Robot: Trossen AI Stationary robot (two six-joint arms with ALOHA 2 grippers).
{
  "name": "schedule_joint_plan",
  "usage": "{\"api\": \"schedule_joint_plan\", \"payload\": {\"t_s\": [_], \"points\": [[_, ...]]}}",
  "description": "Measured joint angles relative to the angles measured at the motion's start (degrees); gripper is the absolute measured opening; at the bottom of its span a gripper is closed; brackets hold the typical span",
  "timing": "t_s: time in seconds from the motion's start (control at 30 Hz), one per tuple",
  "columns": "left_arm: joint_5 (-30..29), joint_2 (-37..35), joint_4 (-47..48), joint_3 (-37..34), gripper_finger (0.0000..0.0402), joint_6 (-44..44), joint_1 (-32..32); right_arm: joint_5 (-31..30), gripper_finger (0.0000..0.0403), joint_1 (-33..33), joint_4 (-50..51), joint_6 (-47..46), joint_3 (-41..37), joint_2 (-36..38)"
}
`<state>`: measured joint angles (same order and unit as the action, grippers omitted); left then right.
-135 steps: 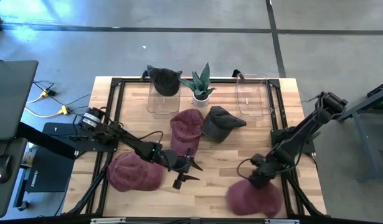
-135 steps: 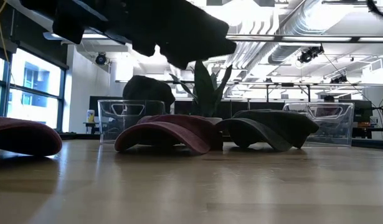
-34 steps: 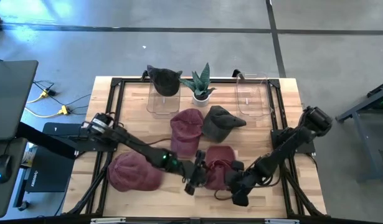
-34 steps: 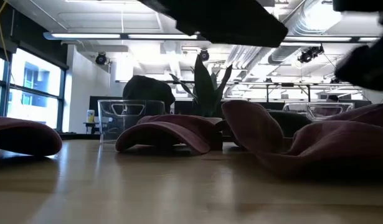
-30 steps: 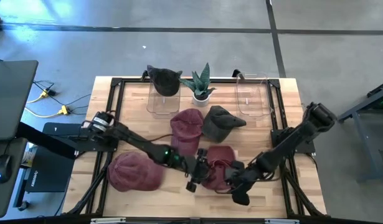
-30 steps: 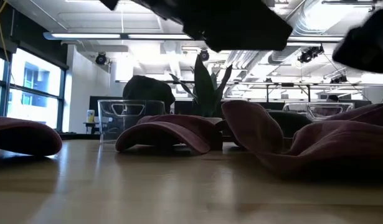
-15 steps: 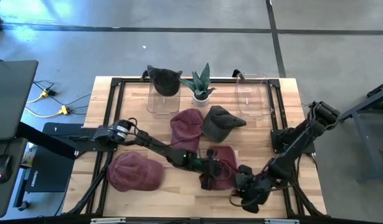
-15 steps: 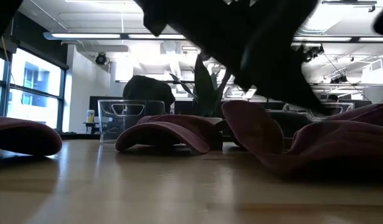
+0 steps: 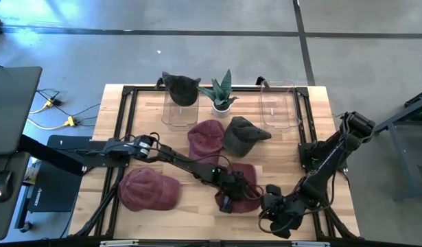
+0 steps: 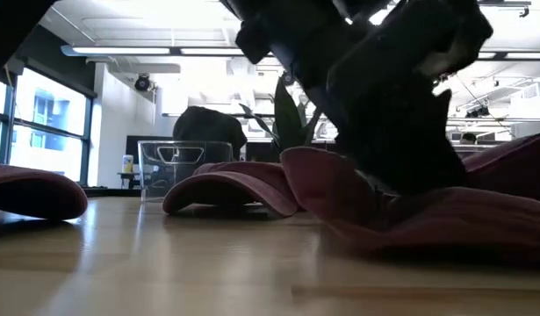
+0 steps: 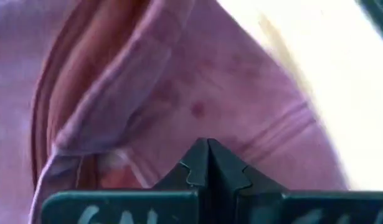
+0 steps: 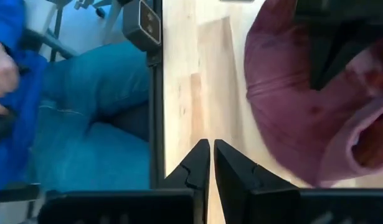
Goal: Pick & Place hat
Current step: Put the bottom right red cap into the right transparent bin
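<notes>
Wooden table (image 9: 156, 144); maroon hat (image 9: 246, 180) brim toward far edge.

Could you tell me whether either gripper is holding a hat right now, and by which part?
The left gripper is shut on the maroon hat, seemingly pinching its fabric near the edge. The right gripper is shut on nothing, beside the hat.

No readable text, label, brand or number is showing on anything in these views. Pale marks are running along the dark bar at the base of the left gripper (image 11: 208, 163), but they are too cut off and blurred to read.
</notes>
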<state>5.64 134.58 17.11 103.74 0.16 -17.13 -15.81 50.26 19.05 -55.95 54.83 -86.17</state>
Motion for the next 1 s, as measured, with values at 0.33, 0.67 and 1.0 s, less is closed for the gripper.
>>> {"api": "schedule_joint_plan", "payload": {"t_s": [0.33,0.67,1.0], "points": [[-13.5,-9.3,16.7,2.1,0.0005,6.6,-4.9,-8.2,0.0031,-0.1,-2.1,12.6,0.0,-1.3],[-14.3,-12.1,23.8,-0.2,0.0005,8.6,-9.1,2.4,0.015,-3.7,-10.2,35.8,0.2,-11.5],[-21.4,-11.8,16.9,-5.1,0.0005,10.1,-9.9,-5.1,0.0151,-5.5,2.6,44.0,3.6,-19.4]]}}
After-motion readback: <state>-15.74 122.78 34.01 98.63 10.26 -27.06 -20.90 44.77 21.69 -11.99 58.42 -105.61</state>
